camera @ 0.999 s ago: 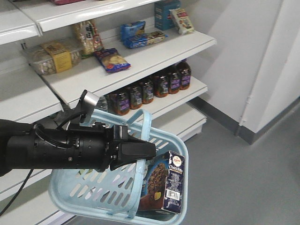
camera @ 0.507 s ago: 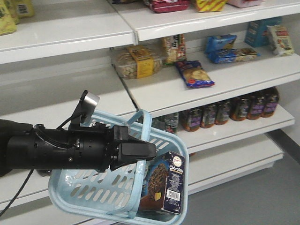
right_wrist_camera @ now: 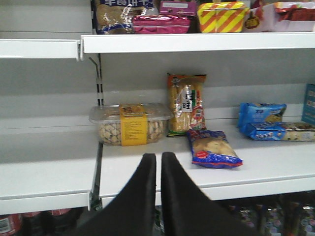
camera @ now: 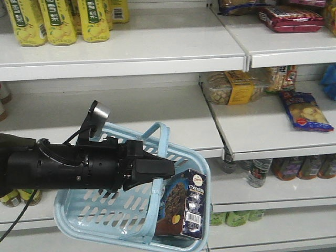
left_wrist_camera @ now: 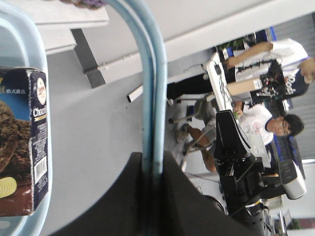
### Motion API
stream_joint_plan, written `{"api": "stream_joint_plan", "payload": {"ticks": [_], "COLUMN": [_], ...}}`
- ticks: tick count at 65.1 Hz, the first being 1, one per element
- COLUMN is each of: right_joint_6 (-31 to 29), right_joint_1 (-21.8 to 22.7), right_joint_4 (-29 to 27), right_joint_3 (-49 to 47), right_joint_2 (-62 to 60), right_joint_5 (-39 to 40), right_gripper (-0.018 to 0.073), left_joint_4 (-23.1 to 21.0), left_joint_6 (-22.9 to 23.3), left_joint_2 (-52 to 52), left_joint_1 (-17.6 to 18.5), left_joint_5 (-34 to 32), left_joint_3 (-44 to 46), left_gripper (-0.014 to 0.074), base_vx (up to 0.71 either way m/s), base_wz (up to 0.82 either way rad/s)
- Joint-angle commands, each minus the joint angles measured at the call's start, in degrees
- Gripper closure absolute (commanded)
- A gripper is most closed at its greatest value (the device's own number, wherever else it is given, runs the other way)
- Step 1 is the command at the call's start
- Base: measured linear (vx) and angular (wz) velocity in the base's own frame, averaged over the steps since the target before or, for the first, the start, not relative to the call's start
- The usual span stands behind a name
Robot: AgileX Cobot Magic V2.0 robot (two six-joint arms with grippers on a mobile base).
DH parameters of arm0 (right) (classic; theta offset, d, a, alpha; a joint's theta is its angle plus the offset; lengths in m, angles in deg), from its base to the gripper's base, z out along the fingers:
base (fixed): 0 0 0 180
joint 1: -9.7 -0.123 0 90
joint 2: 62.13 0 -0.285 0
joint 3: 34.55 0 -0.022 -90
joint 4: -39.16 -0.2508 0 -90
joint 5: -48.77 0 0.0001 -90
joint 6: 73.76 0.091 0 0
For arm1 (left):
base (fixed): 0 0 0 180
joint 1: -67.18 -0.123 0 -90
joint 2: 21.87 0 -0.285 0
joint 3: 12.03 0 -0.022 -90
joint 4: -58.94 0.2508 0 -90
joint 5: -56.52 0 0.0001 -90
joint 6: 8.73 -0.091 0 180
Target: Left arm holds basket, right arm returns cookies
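Left gripper [camera: 167, 169], mid-left of the frame, clamps the basket [camera: 100, 218] by its handle [camera: 164, 140]; cookies [camera: 185, 209] stand upright in its right end. Right gripper [right_wrist_camera: 158, 164], low in its wrist view, looks closed, holding nothing, before a shelf [right_wrist_camera: 275, 167].

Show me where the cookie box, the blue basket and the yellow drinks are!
cookie box [camera: 195, 207]: front-facing view, on its narrow side panel with the barcode.
basket [camera: 100, 211]: front-facing view, on its slotted side wall.
yellow drinks [camera: 58, 22]: front-facing view, on the body of one on the top shelf.
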Motion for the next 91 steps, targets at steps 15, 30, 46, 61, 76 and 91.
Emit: {"api": "stream_joint_plan", "payload": {"ticks": [15,30,46,61,76,91], "right_joint_6": [-0.19,-0.19,-0.19,-0.19,-0.19,-0.19], "right_joint_1": [0.18,0.18,0.18,0.18,0.18,0.18], "right_joint_4": [0.61,0.61,0.61,0.61,0.61,0.61], "right_joint_3": [1.02,1.02,1.02,1.02,1.02,1.02], "right_joint_2": [-0.73,-0.73,-0.73,-0.73,-0.73,-0.73], "right_joint_5": [4.17,4.17,4.17,4.17,4.17,4.17], "right_gripper": [0.0566,0.0566,0.0566,0.0566,0.0566,0.0566], "left_joint_4": [-6.65,-6.65,-6.65,-6.65,-6.65,-6.65], "left_joint_6": [-0.36,-0.36,-0.36,-0.36,-0.36,-0.36], "left_joint_2": [2.34,2.34,2.34,2.34,2.34,2.34], "left_joint_1": [0.18,0.18,0.18,0.18,0.18,0.18], "left_joint_5": [3.12,3.12,3.12,3.12,3.12,3.12], "left_joint_3": [1.77,1.77,1.77,1.77,1.77,1.77], "left_gripper": [0.0599,0.0599,0.0599,0.0599,0.0599,0.0599], "base_vx": [0.11,0.08,0.07,0.06,0.06,0.06], "base_wz": [0.33,0.15,0.02,-0.02,-0.03,-0.02]}}
